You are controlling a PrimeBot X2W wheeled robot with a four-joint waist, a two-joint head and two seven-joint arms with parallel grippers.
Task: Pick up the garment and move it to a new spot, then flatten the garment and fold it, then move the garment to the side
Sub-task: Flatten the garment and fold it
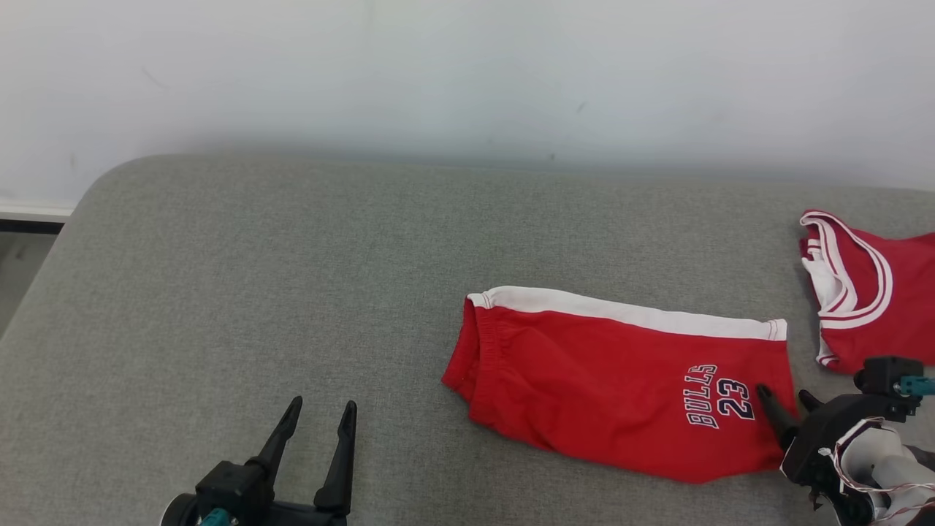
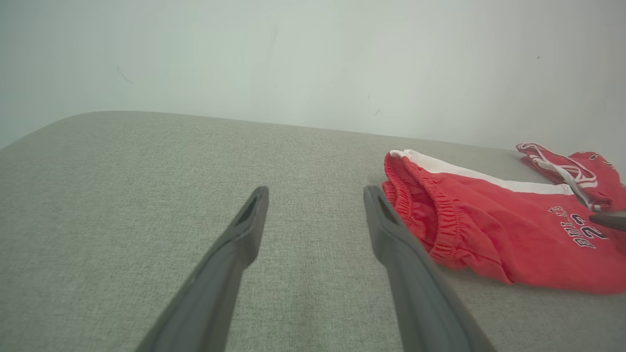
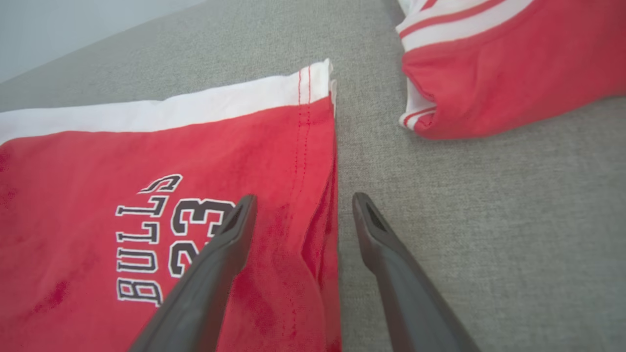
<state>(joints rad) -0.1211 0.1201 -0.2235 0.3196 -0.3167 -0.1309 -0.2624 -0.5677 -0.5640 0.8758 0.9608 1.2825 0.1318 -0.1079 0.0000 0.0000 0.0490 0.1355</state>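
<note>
Soft, even daylight-white light falls across all three views, and we find the shadows faint. In the head view the wall (image 1: 467,73) is bright, dimming to a grey band where it meets the grey surface (image 1: 219,292) at 12 o'clock. The red shorts (image 1: 613,387) throw a thin shadow along their 6 o'clock edge. In the left wrist view the wide lens bows the surface's far edge, and the fingers (image 2: 220,274) of the left gripper (image 2: 316,190) blur toward 6 o'clock. The right gripper (image 3: 304,197) softens likewise, and the red looks saturated and blotchy.
</note>
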